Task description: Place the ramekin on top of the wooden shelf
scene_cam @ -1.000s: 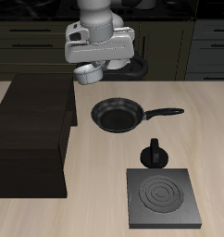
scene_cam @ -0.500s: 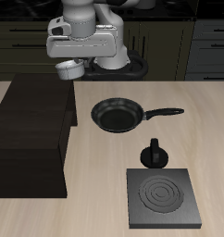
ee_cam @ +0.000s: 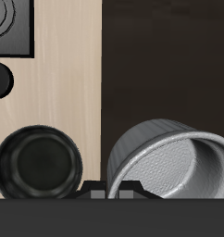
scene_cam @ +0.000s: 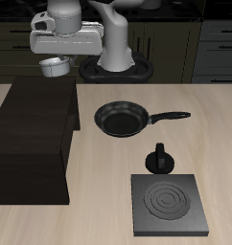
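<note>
My gripper (scene_cam: 55, 69) is shut on the ramekin (scene_cam: 56, 68), a small light-grey cup with a darker inside, and holds it in the air above the back part of the wooden shelf (scene_cam: 32, 134). The shelf is a large, very dark brown box with a flat top. In the wrist view the ramekin (ee_cam: 169, 159) fills the space right by my fingers, with the dark top of the shelf (ee_cam: 165, 65) beneath it. My fingertips show at the left edge of the cup.
A black frying pan (scene_cam: 122, 118) lies beside the shelf, its handle pointing away from it. Nearer the table's front edge stand a small black stove knob (scene_cam: 160, 158) and a flat black square burner plate (scene_cam: 168, 203). The pan (ee_cam: 37, 165) also shows in the wrist view.
The arm has carried the ramekin sideways from above the table near the frying pan to over the wooden shelf, staying at about the same height. The other things have not moved.
</note>
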